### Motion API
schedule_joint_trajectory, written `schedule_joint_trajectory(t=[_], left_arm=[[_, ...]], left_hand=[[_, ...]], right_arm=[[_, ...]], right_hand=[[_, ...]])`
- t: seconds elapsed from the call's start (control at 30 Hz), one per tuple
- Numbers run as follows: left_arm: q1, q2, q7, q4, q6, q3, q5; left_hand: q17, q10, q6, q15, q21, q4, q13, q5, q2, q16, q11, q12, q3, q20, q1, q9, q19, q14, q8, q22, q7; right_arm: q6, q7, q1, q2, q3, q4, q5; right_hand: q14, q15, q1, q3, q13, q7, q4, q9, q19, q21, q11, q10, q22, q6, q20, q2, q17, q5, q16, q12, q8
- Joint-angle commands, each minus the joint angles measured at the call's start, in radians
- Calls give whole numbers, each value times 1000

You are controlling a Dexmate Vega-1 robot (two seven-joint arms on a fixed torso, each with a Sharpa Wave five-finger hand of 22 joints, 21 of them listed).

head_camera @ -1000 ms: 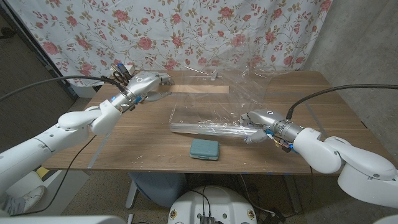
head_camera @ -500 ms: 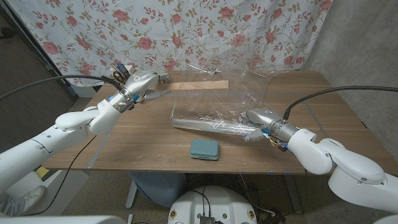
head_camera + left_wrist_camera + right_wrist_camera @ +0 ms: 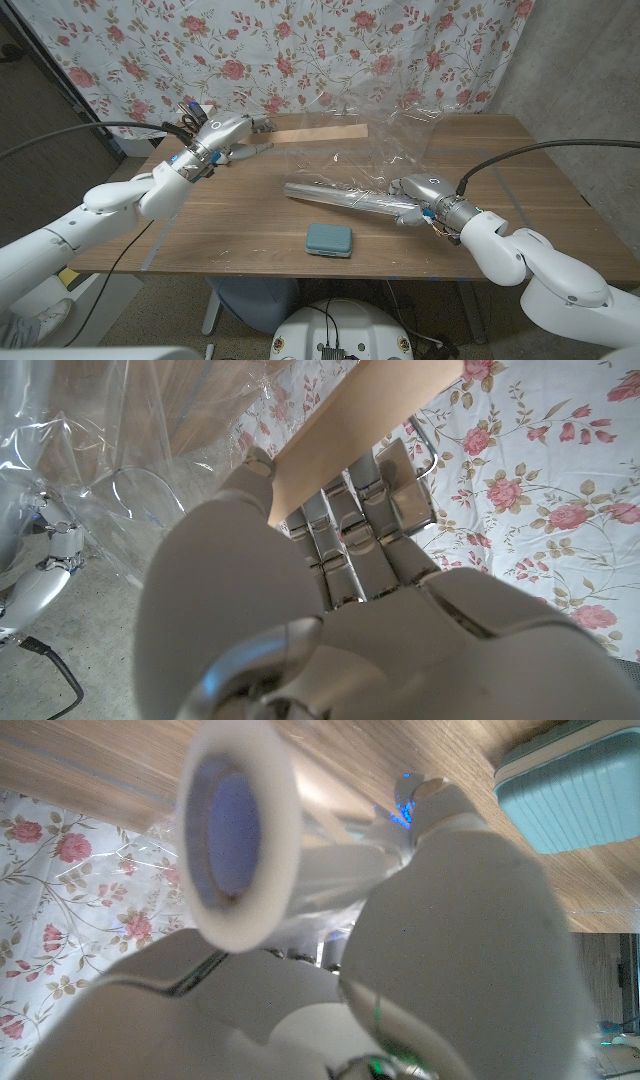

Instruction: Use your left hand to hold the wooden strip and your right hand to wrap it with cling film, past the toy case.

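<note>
Above the table's far edge, wooden strip (image 3: 318, 135) lengthwise left-to-right.

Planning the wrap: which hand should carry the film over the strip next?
Right. The right hand already grips the clear cling film roll, while the left hand holds the long wooden strip.
</note>
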Motion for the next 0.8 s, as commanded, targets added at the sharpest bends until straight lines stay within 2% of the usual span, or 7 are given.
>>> schedule_joint_trajectory(t=[0.03, 0.47, 0.8], left_arm=[[53, -1, 28, -17, -9, -33, -3], [89, -8, 55, -9, -21, -53, -2], [82, -23, 66, 19, -35, -38, 9]], left_hand=[[5, 31, 48, -104, 7, 3, 22, 9, 22, 8, -39, 30, 97, -2, -1, 2, -6, 103, 124, 8, -50], [5, 31, 46, -104, 7, 3, 22, 10, 23, 7, -40, 30, 96, -2, -3, 1, -8, 101, 127, 8, -54], [5, 26, 44, -105, 8, 3, 26, 10, 25, 7, -41, 30, 96, -2, -4, 1, -10, 101, 131, 8, -58]], right_arm=[[-87, -12, -2, 21, -35, 7, -86], [-176, -83, -3, 100, -64, 24, -196], [-168, -54, 33, 119, -77, 32, -242]], right_hand=[[229, -236, 187, 100, 32, 3, -47, 2, 51, 2, -258, 271, 58, 7, -85, 175, 1, 9, 343, 361, 3], [235, -236, 193, 108, 31, 8, -47, -3, 58, 0, -257, 276, 64, 10, -85, 171, 0, 26, 339, 361, 2], [242, -236, 198, 116, 31, 8, -46, -13, 61, 0, -257, 280, 74, 10, -85, 169, 0, 44, 335, 360, -4]])
